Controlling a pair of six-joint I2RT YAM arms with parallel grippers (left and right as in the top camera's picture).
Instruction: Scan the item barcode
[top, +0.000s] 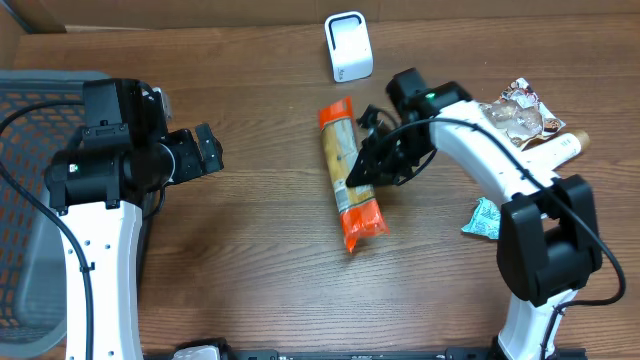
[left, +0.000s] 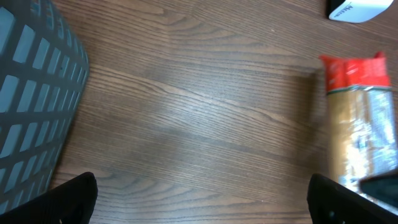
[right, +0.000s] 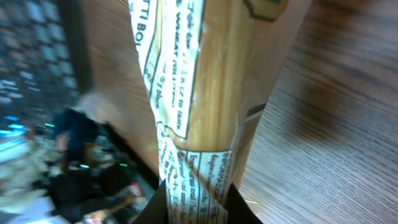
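The right gripper (right: 193, 205) is clamping the pack (top: 340, 150), which is held up off the table just in front of the scanner (top: 348, 46); the left gripper (top: 212, 150) is hanging open, well left of it. Pinched mid-length, the pack may sag and twist away from the scanner.

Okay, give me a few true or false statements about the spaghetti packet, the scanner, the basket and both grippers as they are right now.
1. The right gripper is shut on the long clear spaghetti packet with orange ends. True.
2. The left gripper grips that packet too. False: it is open and empty.
3. The small white box-shaped scanner stands beyond the packet's far end. True.
4. The grey mesh basket is beside the right arm. False: beside the left arm.
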